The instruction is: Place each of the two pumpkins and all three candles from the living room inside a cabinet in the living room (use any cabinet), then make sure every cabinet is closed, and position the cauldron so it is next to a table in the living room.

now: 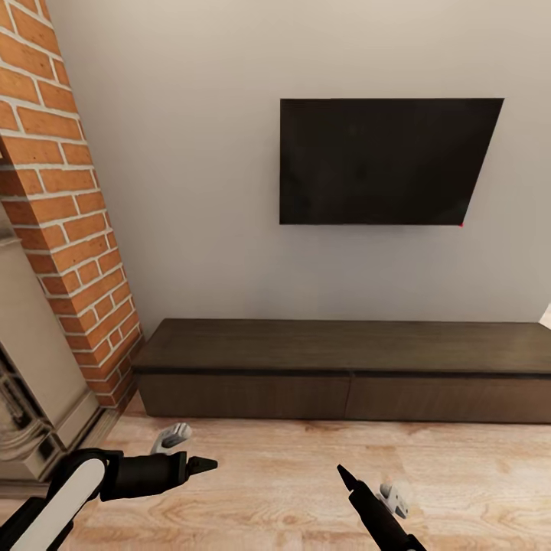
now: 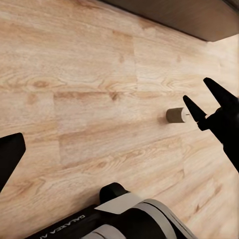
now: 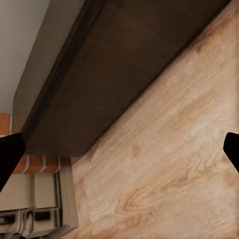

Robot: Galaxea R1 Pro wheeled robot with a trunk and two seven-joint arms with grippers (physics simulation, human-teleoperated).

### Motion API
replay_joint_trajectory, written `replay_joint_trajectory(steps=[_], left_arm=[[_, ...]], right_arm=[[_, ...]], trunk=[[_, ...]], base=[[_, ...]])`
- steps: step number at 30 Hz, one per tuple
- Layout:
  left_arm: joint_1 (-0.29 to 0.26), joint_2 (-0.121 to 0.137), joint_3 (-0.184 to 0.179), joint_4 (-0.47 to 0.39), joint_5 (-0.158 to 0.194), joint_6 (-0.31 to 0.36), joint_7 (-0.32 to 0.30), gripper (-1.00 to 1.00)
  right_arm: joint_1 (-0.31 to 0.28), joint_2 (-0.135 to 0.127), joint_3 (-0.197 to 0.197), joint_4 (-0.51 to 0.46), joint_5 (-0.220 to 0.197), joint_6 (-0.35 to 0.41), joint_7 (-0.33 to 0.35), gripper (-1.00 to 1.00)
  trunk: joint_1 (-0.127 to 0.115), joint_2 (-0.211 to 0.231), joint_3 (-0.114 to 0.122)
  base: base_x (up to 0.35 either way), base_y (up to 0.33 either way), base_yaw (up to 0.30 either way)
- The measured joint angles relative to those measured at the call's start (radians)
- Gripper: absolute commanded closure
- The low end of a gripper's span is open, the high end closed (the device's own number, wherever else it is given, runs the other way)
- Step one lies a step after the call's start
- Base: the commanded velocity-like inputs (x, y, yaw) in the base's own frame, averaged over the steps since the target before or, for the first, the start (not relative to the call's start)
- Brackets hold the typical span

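Cabinet [image 1: 344,371] drawers closed (candle [image 2: 175,115] lies on floor [image 2: 89,99]).

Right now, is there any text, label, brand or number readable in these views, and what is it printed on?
"GALAXEA": partly cut lettering on the robot's dark arm housing in the left wrist view; what follows runs out of view.
The TV screen is black and blank; the cabinet fronts carry no markings.
The candle lying on the wooden floor shows no label.
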Motion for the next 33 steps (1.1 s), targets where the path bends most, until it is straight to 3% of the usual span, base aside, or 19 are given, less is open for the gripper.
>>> replay_joint_trajectory(steps=[7, 15, 33], left_arm=[[-0.001, 0.001, 0.001, 0.000, 0.008, 0.000, 0.000, -1.00], [-0.001, 0.006, 0.002, 0.000, 0.012, 0.000, 0.000, -1.00], [-0.001, 0.009, 0.003, 0.000, 0.013, 0.000, 0.000, -1.00]], right_arm=[[0.000, 0.000, 0.000, -0.003, 0.000, -0.036, 0.000, -1.00], [0.000, 0.001, 0.002, -0.003, -0.002, -0.206, 0.009, -1.00], [0.000, 0.003, 0.003, -0.004, 0.000, -0.230, 0.003, -1.00]], trunk=[[0.027, -0.049, -0.022], [0.058, -0.105, -0.047], [0.127, -0.231, -0.103]], base=[[0.000, 0.000, 0.000], [0.000, 0.000, 0.000], [0.000, 0.000, 0.000]])
